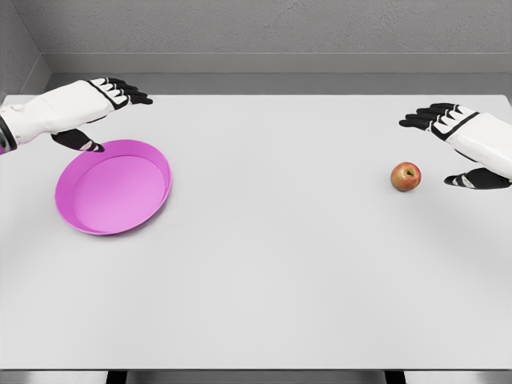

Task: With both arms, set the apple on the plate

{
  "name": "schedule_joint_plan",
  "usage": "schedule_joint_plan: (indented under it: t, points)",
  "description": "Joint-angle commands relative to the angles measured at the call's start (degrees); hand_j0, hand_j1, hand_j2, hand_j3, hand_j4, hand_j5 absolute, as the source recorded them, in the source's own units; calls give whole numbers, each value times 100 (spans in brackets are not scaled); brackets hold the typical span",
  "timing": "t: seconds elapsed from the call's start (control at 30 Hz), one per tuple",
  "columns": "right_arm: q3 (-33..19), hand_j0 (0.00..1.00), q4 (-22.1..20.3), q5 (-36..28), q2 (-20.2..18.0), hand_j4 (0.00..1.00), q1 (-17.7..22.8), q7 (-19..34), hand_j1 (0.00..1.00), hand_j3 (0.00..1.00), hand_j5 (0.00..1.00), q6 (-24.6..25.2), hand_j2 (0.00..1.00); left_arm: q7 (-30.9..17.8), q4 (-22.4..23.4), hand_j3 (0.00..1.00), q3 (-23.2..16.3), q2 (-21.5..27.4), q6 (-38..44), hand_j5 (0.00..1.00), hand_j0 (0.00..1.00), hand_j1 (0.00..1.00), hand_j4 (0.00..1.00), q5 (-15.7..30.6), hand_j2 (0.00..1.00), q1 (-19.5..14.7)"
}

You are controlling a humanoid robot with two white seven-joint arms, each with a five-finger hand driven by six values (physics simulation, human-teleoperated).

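1. Head view: the apple (pixel 406 176) sits alone on the white table (pixel 280 264), far right – well apart from the pink plate (pixel 114 186) at far left.
2. The left hand (pixel 88 108) hangs over the plate's back rim, fingers loose, gripping nothing; its arm is cut off by the frame edge.
3. The right hand (pixel 464 144) hovers just beside the apple, fingers spread – forearm cropped at the edge.

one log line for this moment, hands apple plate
left hand: open, by plate | right hand: open, beside apple | apple: on table, not grasped
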Motion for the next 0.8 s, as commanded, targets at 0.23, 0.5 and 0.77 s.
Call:
schedule_joint_plan:
  t: [0.23,0.5,0.77]
  points:
    - [213,100,-2,-47,186,100,-52,690,100,100,100,716,100,-4,17,100,5,16,9,100,100,100,100,31,100,0]
    - [1382,100,-2,-47,520,100,-1046,1764,100,100,100,2299,100,-12,35,100,5,16,9,100,100,100,100,22,100,0]
    - [1637,100,-2,-47,670,100,-1388,2142,100,100,100,3292,100,-12,35,100,14,25,9,100,100,100,100,22,100,0]
